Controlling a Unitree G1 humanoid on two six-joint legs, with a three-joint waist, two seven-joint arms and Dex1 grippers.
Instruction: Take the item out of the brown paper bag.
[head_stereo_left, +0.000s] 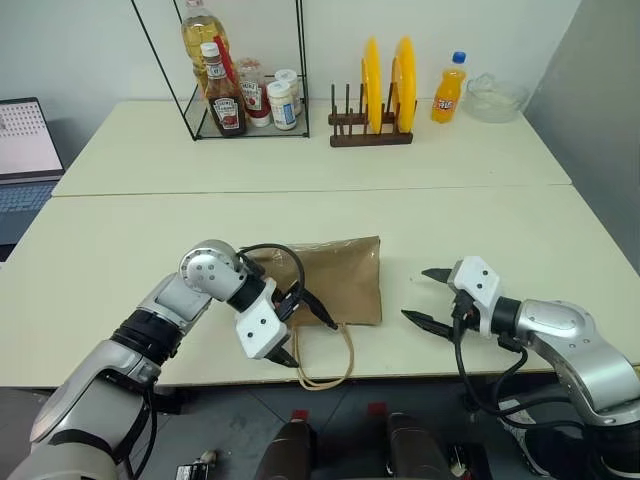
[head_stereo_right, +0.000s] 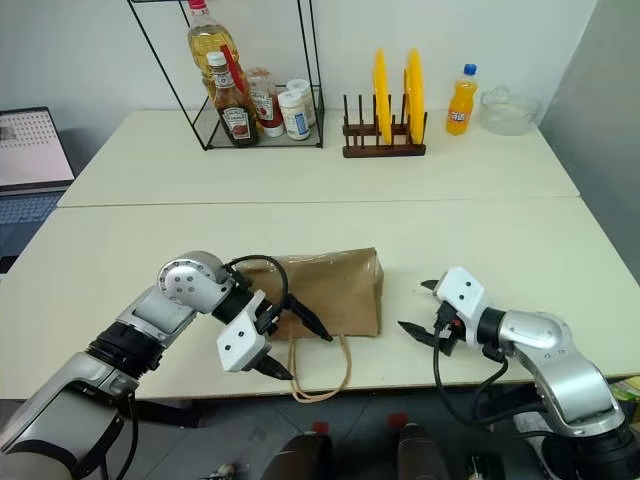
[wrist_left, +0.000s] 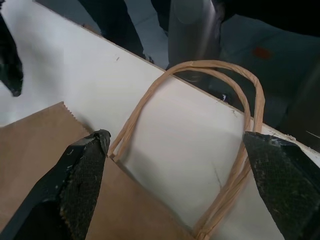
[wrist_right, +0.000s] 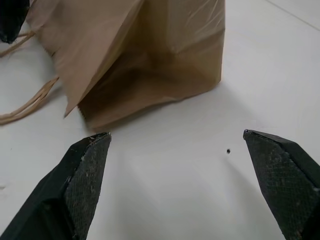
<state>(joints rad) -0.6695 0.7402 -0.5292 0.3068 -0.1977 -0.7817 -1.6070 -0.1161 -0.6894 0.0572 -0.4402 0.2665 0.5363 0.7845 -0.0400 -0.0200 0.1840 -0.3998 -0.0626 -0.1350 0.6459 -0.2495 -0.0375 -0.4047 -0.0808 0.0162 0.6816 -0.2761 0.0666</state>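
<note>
The brown paper bag (head_stereo_left: 340, 275) lies flat on the cream table (head_stereo_left: 300, 215) near its front edge. Its two tan loop handles (head_stereo_left: 325, 365) stick out over that edge. My left gripper (head_stereo_left: 311, 342) hovers open at the bag's mouth end; in the left wrist view its fingers (wrist_left: 82, 170) straddle the handles (wrist_left: 210, 65) without touching them. My right gripper (head_stereo_left: 415, 294) is open a little to the right of the bag, pointing at the bag (wrist_right: 150, 50) with bare table between. The item is hidden.
At the back of the table stand a wire rack (head_stereo_left: 240, 70) with sauce and oil bottles, a wooden rack with yellow plates (head_stereo_left: 385, 90), an orange soda bottle (head_stereo_left: 448, 90) and a glass bowl (head_stereo_left: 497, 97). A laptop (head_stereo_left: 25, 140) sits far left.
</note>
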